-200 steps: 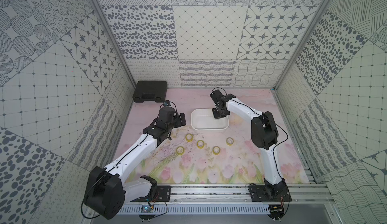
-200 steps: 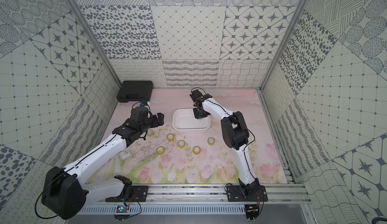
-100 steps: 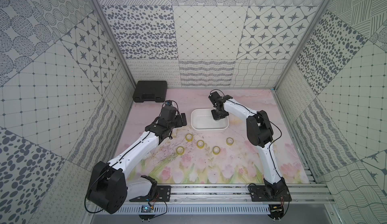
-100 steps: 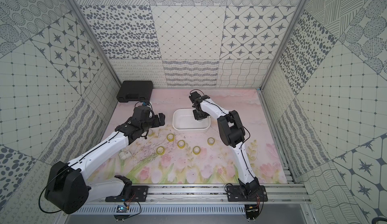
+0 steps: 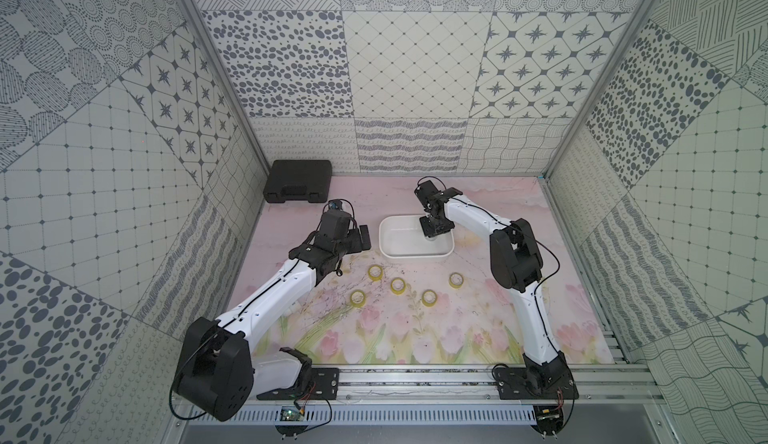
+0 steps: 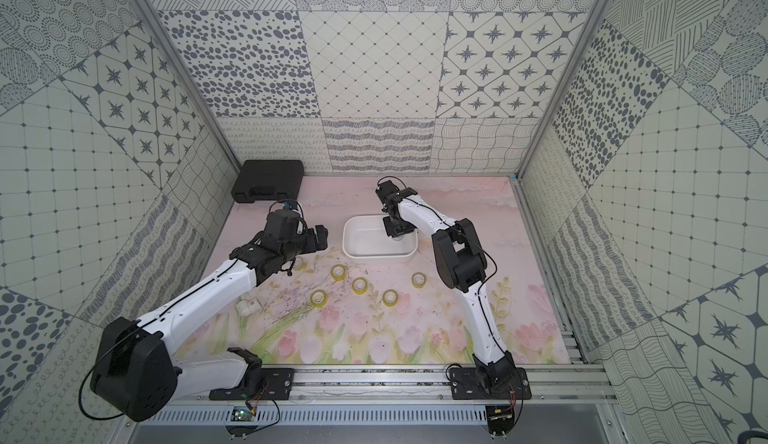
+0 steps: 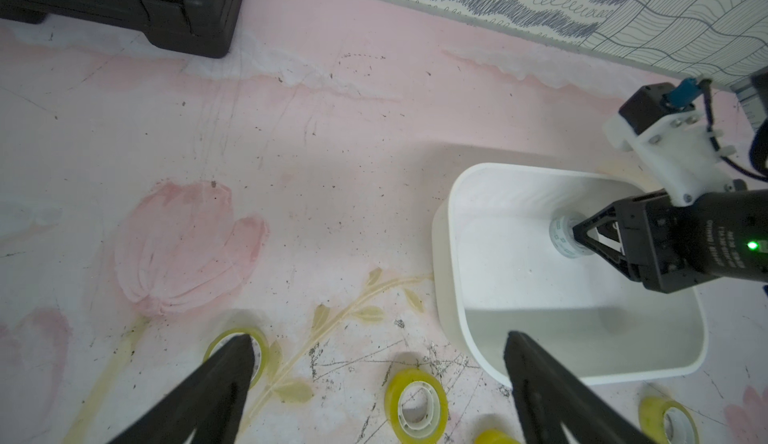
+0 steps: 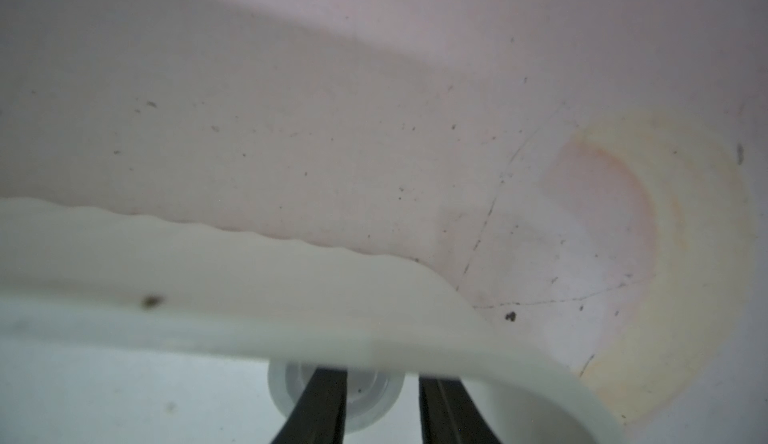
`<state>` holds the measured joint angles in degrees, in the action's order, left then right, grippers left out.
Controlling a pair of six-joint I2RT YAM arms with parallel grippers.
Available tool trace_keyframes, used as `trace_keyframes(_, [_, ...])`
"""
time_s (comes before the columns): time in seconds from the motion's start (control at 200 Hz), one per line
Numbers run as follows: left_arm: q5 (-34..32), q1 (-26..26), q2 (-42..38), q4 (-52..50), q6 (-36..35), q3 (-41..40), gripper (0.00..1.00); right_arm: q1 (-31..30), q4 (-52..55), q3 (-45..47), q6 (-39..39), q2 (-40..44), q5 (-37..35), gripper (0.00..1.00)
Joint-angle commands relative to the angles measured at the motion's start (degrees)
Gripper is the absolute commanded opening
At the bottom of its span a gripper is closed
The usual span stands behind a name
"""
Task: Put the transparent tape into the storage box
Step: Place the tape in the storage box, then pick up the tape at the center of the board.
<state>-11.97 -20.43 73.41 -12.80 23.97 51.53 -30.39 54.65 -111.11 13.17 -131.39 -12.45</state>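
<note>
Since the earlier frames the right gripper point(image 5: 432, 235) has parted its jaws, which were together; the arm itself has hardly changed place. The small colourless, greyish see-through tape ring point(image 7: 561, 236) with a white core is now inside the white shallow plastic storage box point(image 5: 415, 256), near the far wall. In the right wrist view one finger point(image 8: 322, 404) crosses in front of this ring and the other stands just beside it with a thin gap, so the ring seems no longer clamped. Whether the first finger passes through the core cannot be told.

By this judgement the first ring is delivered and the release is nearly finished. The right arm should lift straight out, otherwise it may drag the ring along.

Five yellow-tinted glossy tape rings point(image 5: 397, 285) lie on the pink flower-printed surface point(image 5: 415, 338) in front of the box, apart from each other. A sixth point(image 6: 297, 262) seems partly hidden by the left arm. So most of the task remains.

The left gripper point(image 7: 378, 338) hovers with its jaws wide apart and empty, just beside the box and above the nearest yellow rings. The black hard case point(image 5: 299, 180) stands in the far corner, well apart.
</note>
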Motion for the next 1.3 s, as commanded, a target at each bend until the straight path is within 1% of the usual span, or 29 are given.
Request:
trace_keyframes(0.0, [-2.3,-0.2,-0.5,-1.1,0.7,-0.7,0.99,0.1,-0.4,-1.8,0.9,5.6,1.1,0.32])
trace_keyframes(0.13, [-5.1,-0.1,-0.1,-2.5,1.4,-1.0,0.99,0.1,0.3,-1.0,1.7,10.4,2.3,0.32])
trace_keyframes(0.235, [-7.9,-0.1,0.1,-4.8,2.6,-1.0,0.99,0.3,0.1,2.5,2.8,15.7,3.9,0.33])
trace_keyframes(0.305, [-9.0,0.2,0.3,-6.5,4.2,-0.8,0.99,0.9,-0.9,5.8,4.2,19.4,6.8,0.33])
trace_keyframes(0.405, [-8.9,1.1,1.1,-10.3,7.2,-0.2,0.99,1.8,-3.6,11.9,6.5,25.2,10.3,0.32])
trace_keyframes(0.56, [-7.6,3.8,2.6,-16.9,12.0,1.3,0.99,1.8,-4.2,17.3,7.0,30.9,9.9,0.31])
trace_keyframes(0.615, [-7.0,5.5,2.9,-18.8,14.0,1.6,0.99,1.9,-4.2,18.8,7.0,32.4,9.8,0.31])
trace_keyframes(0.71, [-6.7,7.5,2.6,-20.8,16.6,1.5,0.99,2.1,-4.5,20.7,6.8,34.4,9.6,0.31])
trace_keyframes(0.921, [-6.7,8.8,3.8,-23.3,20.6,1.1,0.99,2.7,-5.9,23.4,6.5,36.5,10.5,0.31])
trace_keyframes(1.056, [-6.4,9.5,4.4,-21.9,23.5,-1.0,0.99,3.2,-6.6,24.3,6.2,36.5,11.5,0.31])
trace_keyframes(1.191, [-6.1,10.0,7.0,-20.1,24.2,-1.3,0.99,3.6,-6.7,24.2,5.8,36.0,12.1,0.31])
trace_keyframes(1.296, [-7.2,10.0,9.4,-22.4,26.1,-0.4,0.98,3.9,-6.8,24.0,5.4,35.7,12.2,0.31])
